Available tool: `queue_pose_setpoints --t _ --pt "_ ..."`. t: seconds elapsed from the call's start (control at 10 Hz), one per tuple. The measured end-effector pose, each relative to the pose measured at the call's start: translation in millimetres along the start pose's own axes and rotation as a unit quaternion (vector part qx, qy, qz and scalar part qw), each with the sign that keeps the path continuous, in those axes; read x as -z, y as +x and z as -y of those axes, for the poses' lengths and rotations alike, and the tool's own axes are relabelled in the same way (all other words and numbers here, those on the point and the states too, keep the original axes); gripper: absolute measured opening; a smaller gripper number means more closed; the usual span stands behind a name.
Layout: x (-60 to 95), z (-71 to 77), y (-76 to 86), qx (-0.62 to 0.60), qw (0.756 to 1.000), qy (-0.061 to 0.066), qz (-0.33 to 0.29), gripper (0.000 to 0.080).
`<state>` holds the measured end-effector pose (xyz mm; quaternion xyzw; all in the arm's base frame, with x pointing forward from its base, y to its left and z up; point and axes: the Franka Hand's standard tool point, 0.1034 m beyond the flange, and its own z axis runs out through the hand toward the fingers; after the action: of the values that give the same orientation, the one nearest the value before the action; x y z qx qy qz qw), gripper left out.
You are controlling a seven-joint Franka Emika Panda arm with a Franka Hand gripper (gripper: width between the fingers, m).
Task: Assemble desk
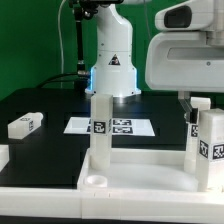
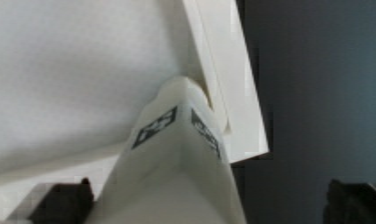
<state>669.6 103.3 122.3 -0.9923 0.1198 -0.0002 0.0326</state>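
Note:
The desk's white tabletop (image 1: 140, 178) lies along the front of the exterior view with its raised rim up. Three white tagged legs stand upright in it, one near the middle (image 1: 101, 125) and two at the exterior view's right (image 1: 210, 145). My gripper (image 1: 203, 104) hangs over one of the right legs. In the wrist view that leg (image 2: 176, 165) rises between my dark fingertips (image 2: 60, 203), with a clear gap on one side. The gripper (image 2: 206, 203) is open. The tabletop's surface (image 2: 78, 70) fills the area behind the leg.
A loose tagged leg (image 1: 25, 124) lies on the black table at the exterior view's left, and another white piece (image 1: 3, 156) shows at the edge. The marker board (image 1: 125, 127) lies behind the middle leg. The robot's base (image 1: 112, 65) stands at the back.

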Motion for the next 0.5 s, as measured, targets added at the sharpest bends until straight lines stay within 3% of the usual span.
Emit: queue_pose_setpoints --t 0.5 --pt "-0.3 -3.3 3.2 0.179 0.984 -0.005 -0.007 0.0649"
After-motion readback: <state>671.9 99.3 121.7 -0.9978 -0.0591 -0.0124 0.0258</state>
